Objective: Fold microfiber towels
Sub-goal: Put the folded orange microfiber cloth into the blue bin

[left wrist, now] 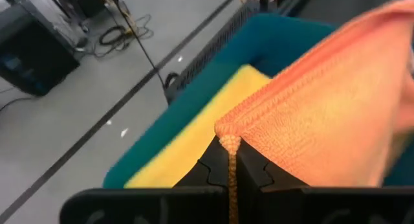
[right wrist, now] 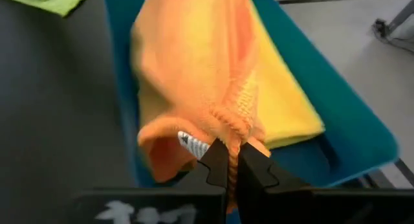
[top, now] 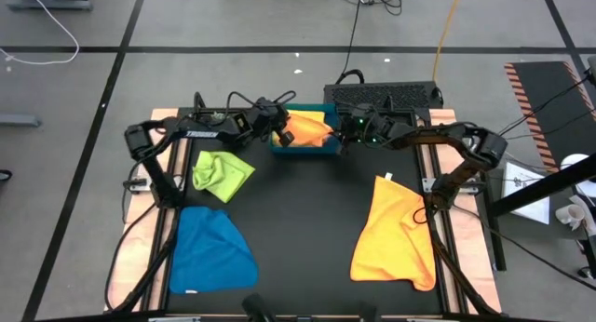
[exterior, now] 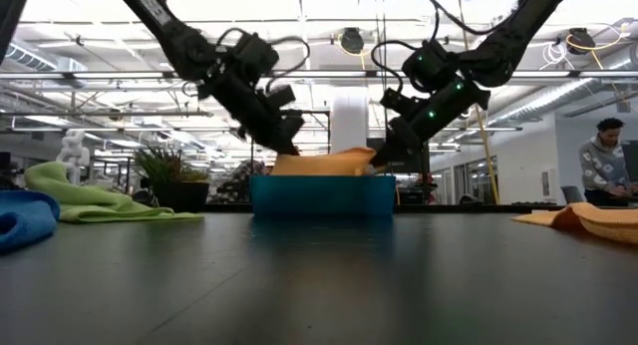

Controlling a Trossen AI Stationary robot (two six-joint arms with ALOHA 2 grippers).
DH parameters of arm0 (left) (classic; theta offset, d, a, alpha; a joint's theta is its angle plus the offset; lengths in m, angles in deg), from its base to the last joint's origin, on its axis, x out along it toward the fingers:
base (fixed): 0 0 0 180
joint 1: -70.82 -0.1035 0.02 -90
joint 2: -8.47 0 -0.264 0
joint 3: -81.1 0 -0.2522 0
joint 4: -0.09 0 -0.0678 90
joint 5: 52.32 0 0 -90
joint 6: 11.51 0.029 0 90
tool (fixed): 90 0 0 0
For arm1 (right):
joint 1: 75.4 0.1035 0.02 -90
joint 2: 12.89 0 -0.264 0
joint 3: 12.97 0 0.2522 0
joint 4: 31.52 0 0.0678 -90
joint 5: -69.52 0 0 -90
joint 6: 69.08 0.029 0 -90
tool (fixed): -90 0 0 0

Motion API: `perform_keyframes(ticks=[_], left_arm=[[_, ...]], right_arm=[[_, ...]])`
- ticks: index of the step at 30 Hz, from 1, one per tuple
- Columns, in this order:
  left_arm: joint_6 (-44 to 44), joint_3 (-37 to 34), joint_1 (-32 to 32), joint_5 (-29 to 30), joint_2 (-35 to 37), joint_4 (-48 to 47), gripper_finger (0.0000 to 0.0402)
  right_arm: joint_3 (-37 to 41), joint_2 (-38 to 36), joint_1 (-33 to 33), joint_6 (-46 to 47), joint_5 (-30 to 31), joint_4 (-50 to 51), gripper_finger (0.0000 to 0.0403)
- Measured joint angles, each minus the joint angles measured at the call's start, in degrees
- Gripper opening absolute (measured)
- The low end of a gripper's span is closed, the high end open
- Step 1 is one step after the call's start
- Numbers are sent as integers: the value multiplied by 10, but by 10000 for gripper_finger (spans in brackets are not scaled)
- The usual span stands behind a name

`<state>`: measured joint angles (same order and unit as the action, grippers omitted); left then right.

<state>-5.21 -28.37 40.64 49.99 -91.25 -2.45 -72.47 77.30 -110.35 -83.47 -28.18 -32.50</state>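
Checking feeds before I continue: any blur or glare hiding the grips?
Left wrist view: left gripper and orange towel sharp, floor soft. Right wrist view: right gripper clear, towel's far part motion-blurred. Low view: bright ceiling lights silhouette the arms; teal tray readable.

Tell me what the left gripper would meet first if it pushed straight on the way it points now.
Probably the yellow towel lying in the teal tray, just ahead of the left gripper, whose jaws are shut on a corner of the orange towel. Beyond it stands the tray's far wall. Depth is hard to judge.

Bright overhead light, blurred wrist views
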Motion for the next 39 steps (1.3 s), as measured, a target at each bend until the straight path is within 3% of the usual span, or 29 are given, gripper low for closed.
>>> perform_keyframes(ticks=[12, 20, 39], left_arm=[[-8, 0, -33, -2, -32, 27, 1], [-6, -1, -38, -2, -40, 26, 6], [11, -1, -45, -10, -47, 39, 118]], right_arm=[[0, 47, -28, -40, -1, -86, 0], [-15, 89, -31, -44, -1, -90, 5], [-21, 97, -31, -43, 2, -94, 24]])
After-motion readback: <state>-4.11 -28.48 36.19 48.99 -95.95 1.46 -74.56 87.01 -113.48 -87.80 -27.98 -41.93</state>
